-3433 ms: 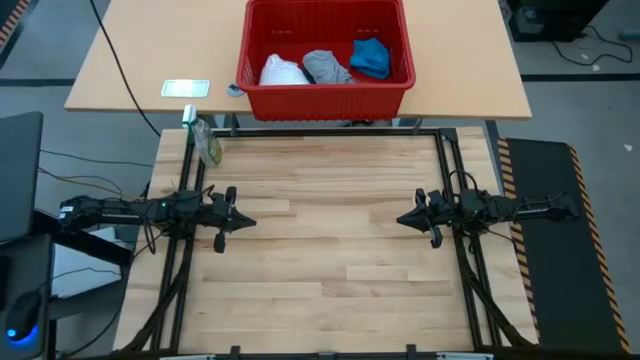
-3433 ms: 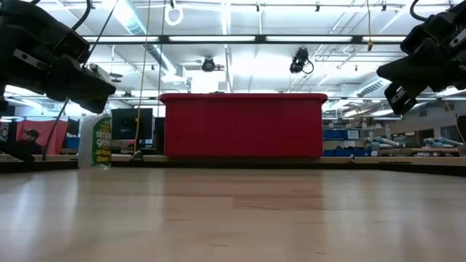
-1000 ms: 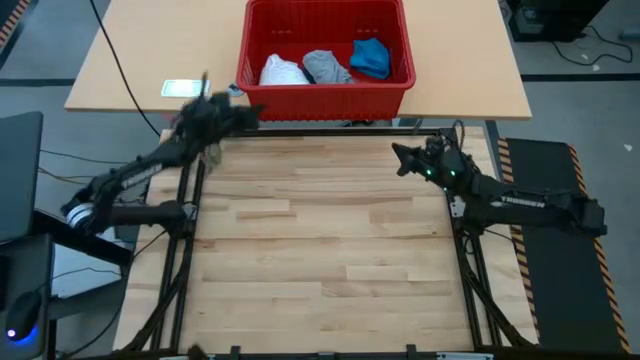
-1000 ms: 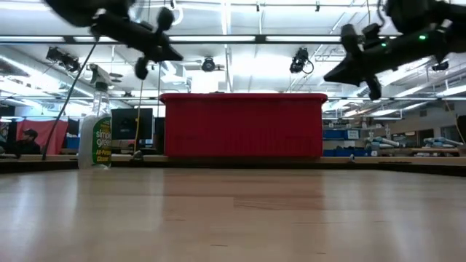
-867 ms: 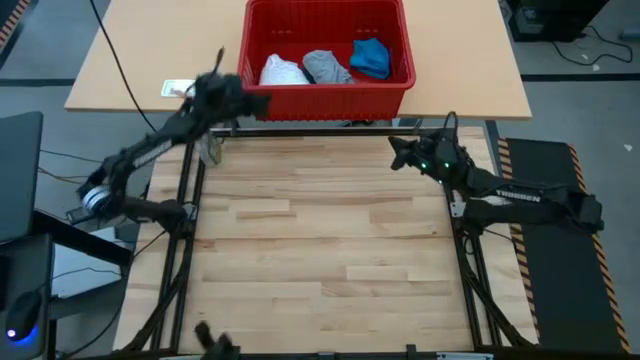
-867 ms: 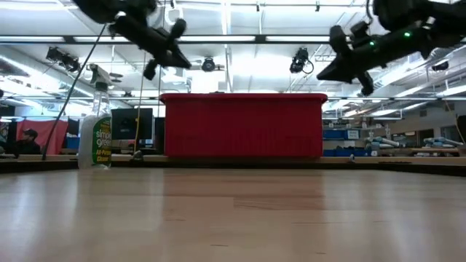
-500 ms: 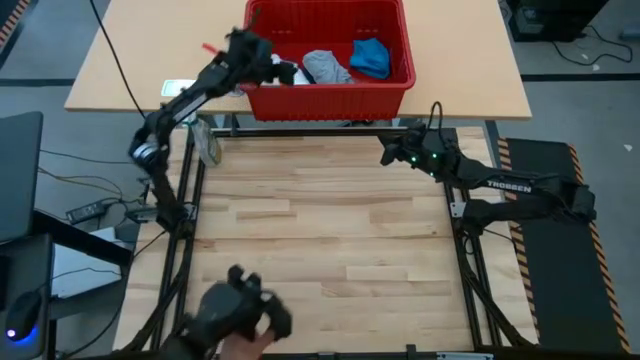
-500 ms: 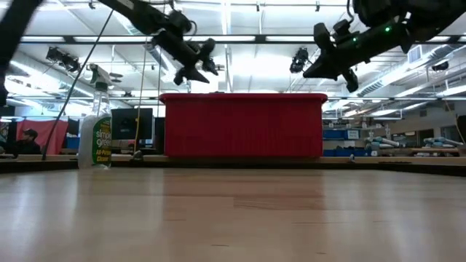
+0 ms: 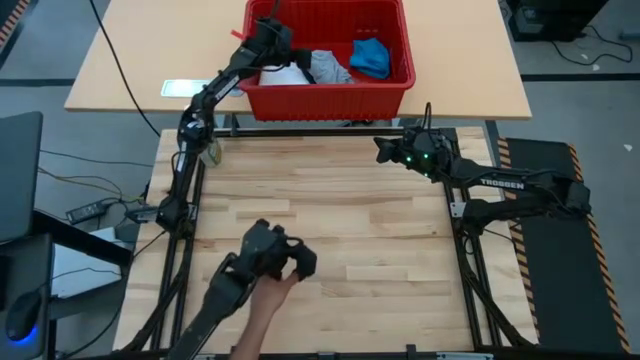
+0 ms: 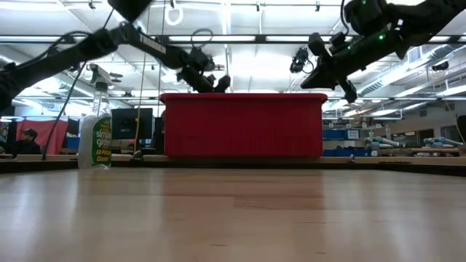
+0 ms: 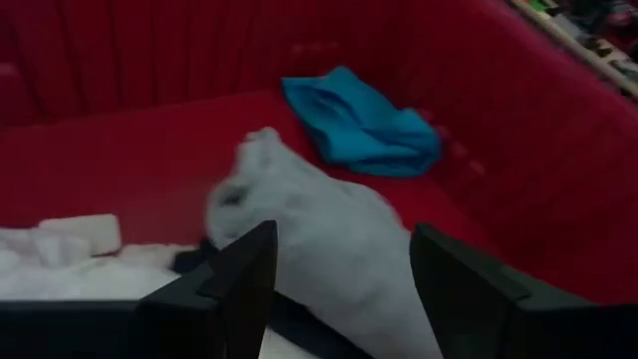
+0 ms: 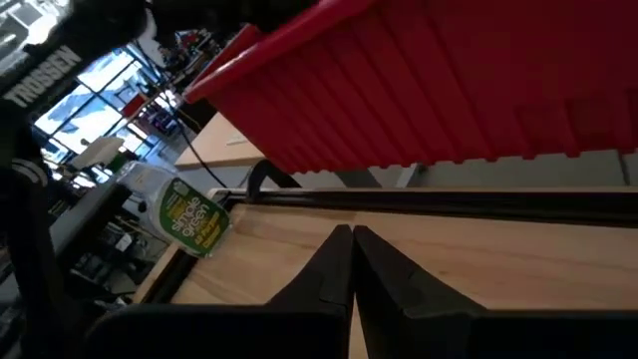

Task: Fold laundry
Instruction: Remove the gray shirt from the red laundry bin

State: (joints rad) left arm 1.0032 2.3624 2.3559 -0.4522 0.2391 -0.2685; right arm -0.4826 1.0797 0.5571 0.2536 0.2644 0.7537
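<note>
Reaching into the ribbed red plastic basket (image 9: pixel 325 90), my left end effector (image 11: pixel 339 264) hangs with its two dark fingers apart, holding nothing. Directly under and ahead of it lies the soft, crumpled grey T-shirt (image 11: pixel 319 234); the white cloth (image 11: pixel 70 264) is bunched beside its fingers, and the bright blue garment (image 11: pixel 364 125) sits folded farther off, toward the basket's far wall. I count three cloth pieces for certain; a dark scrap near the white one is too hidden to name.

My right end effector (image 9: pixel 381 150) hovers over the slatted wooden desk (image 9: pixel 330 230) just short of the basket, fingers pressed together and empty. Its arm reads "TROSSEN". One spray bottle (image 12: pixel 189 214) with a green label stands at the desk's far corner, well to its side. A person's hand (image 9: pixel 270 285) holds a black controller (image 9: pixel 275 252) over the near desk.
</note>
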